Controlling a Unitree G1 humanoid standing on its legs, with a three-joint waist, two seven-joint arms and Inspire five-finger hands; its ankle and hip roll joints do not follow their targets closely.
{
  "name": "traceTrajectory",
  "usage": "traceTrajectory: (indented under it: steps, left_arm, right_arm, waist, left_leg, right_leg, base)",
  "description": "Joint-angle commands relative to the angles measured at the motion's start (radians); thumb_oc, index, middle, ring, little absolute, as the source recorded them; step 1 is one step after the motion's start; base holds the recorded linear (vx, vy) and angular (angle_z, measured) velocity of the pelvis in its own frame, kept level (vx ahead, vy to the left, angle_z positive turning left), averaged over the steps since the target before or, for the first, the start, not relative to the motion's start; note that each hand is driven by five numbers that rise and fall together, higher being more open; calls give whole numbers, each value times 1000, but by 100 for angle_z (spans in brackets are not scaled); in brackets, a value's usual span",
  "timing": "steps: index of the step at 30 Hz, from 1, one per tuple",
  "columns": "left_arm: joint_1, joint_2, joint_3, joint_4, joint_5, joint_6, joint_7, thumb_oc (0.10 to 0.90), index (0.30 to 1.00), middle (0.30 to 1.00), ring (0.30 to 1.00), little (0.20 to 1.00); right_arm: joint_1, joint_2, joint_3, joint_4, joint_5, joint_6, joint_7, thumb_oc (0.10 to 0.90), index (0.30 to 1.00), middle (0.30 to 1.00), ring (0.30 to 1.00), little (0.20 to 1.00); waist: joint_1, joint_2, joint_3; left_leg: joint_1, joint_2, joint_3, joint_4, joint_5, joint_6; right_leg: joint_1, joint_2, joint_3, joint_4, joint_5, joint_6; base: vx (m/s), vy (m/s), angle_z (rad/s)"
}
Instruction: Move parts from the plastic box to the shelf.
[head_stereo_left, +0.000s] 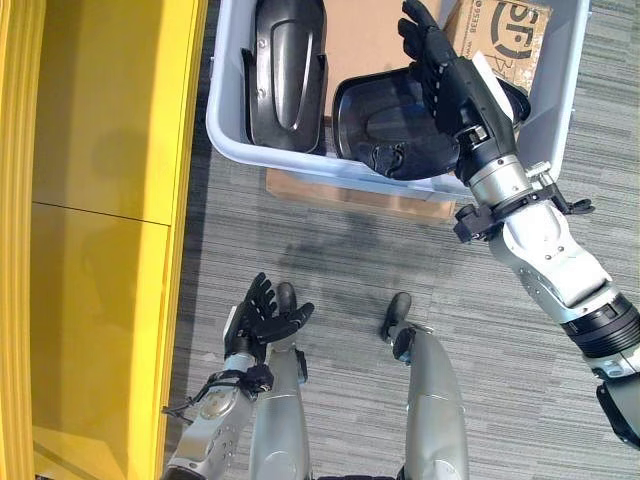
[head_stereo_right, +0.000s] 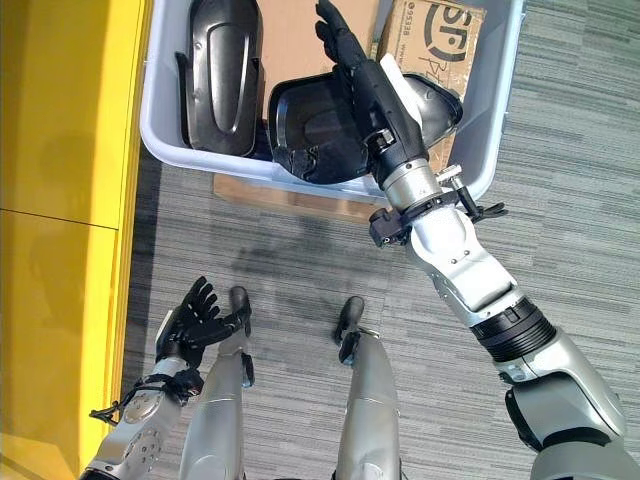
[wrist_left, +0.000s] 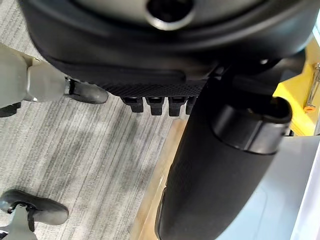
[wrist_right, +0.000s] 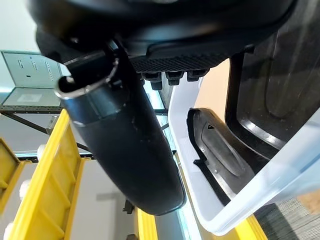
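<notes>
Grey plastic box is sitting on a cardboard box, and everything here is placed relative to it. Inside the box, a long black curved part is leaning against the wall nearest the yellow shelf, with a wider black dished part lying next to it toward the middle, its edge reaching the box's near wall. A cardboard box is sitting in the far corner of the box, away from the shelf, and brown cardboard is showing on the box floor behind the two parts. The cardboard box below is poking out from under the box's near edge. Right hand is reaching over the box's near wall, hovering above the dished part with fingers straight and spread, holding nothing; whether it is touching the part is not clear. Left hand is hanging low, well apart from the box on the near side, above the carpet, fingers loosely spread and empty. Both black parts are lying in the box, none on the shelf. Shelf is standing just beside the box's side wall.
</notes>
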Motion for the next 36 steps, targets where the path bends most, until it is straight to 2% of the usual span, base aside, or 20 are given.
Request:
traceTrajectory:
  steps: [1,16,36]
  left_arm:
    - [70,11,30,-95,-18,-38,23,900,1000,1000,1000,1000]
    - [73,21,18,-118,-19,-29,44,900,1000,1000,1000,1000]
    - [70,19,0,-124,-28,-19,69,900,1000,1000,1000,1000]
  right_arm:
    - [-94,-66,-65,-115,71,-130,3,900,1000,1000,1000,1000]
    - [-30,-135,-70,-126,195,-123,3,900,1000,1000,1000,1000]
    - [34,-140,-133,-58,294,-118,-55,900,1000,1000,1000,1000]
  waist:
    - [-1,-23,-9]
    - [-12,-33,-9]
    - [-22,-36,-9]
  left_leg:
    - [69,29,-26,87,-159,-3]
    - [74,29,-23,87,-160,-5]
    - [77,25,-20,85,-164,-4]
  right_leg:
    - [56,24,91,-117,42,113]
    - [58,25,94,-124,50,118]
    - [61,25,95,-130,53,121]
  base:
    - [0,0,0]
    - [2,1,-2]
    - [0,0,0]
